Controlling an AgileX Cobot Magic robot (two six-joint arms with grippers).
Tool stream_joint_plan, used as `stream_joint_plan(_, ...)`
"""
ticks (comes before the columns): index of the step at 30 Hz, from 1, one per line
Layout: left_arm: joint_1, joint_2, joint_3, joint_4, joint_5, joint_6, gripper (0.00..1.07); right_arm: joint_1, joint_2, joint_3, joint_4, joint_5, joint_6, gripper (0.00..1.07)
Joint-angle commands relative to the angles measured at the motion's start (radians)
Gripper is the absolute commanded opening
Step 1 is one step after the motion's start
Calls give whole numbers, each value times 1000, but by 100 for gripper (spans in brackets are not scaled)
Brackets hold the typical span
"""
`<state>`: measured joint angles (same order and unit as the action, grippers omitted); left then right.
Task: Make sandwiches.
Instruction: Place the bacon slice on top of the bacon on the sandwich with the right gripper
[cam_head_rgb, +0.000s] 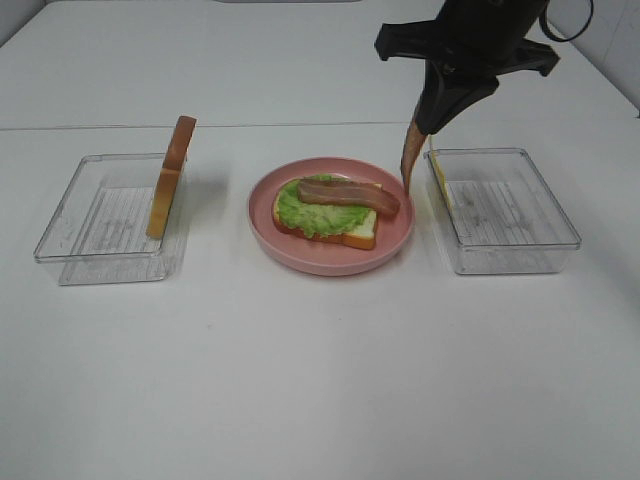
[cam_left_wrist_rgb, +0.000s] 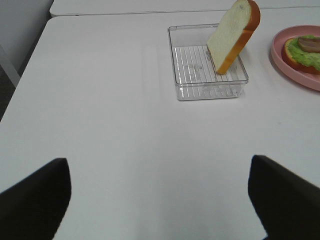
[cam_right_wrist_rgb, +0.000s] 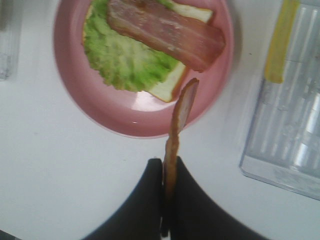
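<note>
1. Table (cam_head_rgb: 320, 380): white, bare surface; carries all the items below.
2. Pink plate (cam_head_rgb: 330, 266): round, at the table's middle, between the two trays.
3. Sandwich, part-built, on the pink plate: one bread slice (cam_head_rgb: 358, 238) lying flat at the bottom, frilly lettuce (cam_head_rgb: 305, 212) on top of it, and one bacon strip (cam_head_rgb: 350, 194) laid across the lettuce.
4. Right gripper (cam_head_rgb: 432, 120): raised over the gap between the plate and the right tray, fingers pressed together on the top end of a second bacon strip (cam_head_rgb: 409, 160). The strip hangs straight down, its lower end just at the plate's right rim. In the right wrist view it dangles from the gripper (cam_right_wrist_rgb: 167, 170) over the plate's edge.
5. Right tray (cam_head_rgb: 510, 258): clear plastic, rectangular, to the right of the plate. A yellow cheese slice (cam_head_rgb: 438, 185) stands on edge against its wall nearest the plate.
6. Left tray (cam_head_rgb: 70, 238): clear plastic, to the left of the plate. A second bread slice (cam_head_rgb: 170, 185) stands on edge in it, leaning at the wall nearest the plate.
7. Left gripper (cam_left_wrist_rgb: 160, 200): seen only in the left wrist view, fingertips (cam_left_wrist_rgb: 35, 195) spread wide with nothing between them, over bare table well short of the left tray.
</note>
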<state>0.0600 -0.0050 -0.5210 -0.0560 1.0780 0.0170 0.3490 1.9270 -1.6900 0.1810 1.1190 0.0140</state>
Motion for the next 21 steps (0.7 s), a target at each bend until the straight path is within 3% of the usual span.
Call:
stream_joint_plan(1, 5, -20, 2, -2, -2, 1, 88, 35, -6, -7, 16, -39, -3, 0)
stream_joint_plan(11, 5, -20, 2, -2, -2, 1, 88, 189, 68, -10, 58, -213, 65, 0)
stream_joint_plan(21, 5, -20, 2, -2, -2, 1, 88, 243, 170, -10, 198, -371, 31, 0)
